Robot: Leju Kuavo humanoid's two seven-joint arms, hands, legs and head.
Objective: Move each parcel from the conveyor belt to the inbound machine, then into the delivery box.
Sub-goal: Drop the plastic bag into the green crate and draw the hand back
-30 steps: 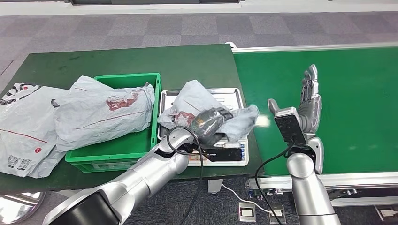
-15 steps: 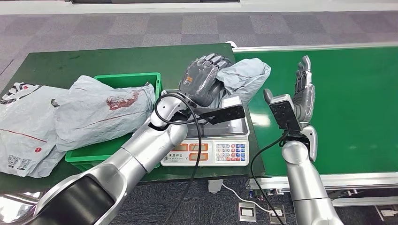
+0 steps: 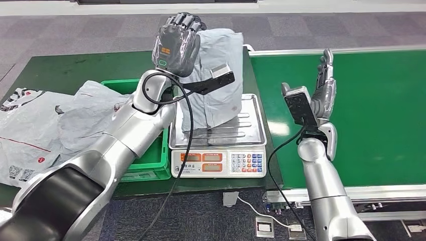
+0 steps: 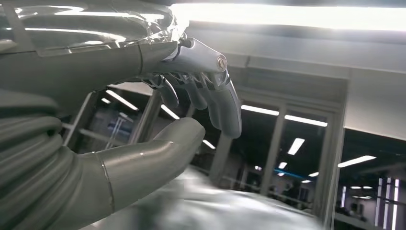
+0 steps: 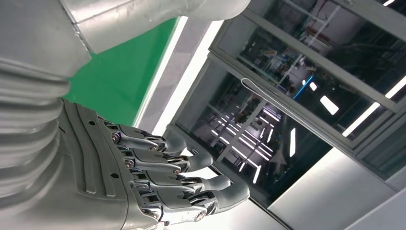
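Left hand [image 3: 177, 44]: top centre of head view, raised, fingers closed on the top of a grey poly-mailer parcel [image 3: 217, 80]. Parcel hangs upright, its lower end over the steel pan of the weighing scale [image 3: 221, 150] at frame centre. Right hand [image 3: 325, 90]: right of centre, above the green conveyor belt [image 3: 371, 110], fingers straight, apart, holding nothing. Green delivery box [image 3: 150, 165]: left of the scale, with grey parcels [image 3: 75, 120] piled in and beside it.

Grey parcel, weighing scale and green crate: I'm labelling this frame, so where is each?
Grey parcel [image 3: 221, 75]: head view, on its creased front face.
Weighing scale [image 3: 251, 113]: head view, on the bare steel pan.
Green crate [image 3: 153, 168]: head view, on its near rim.
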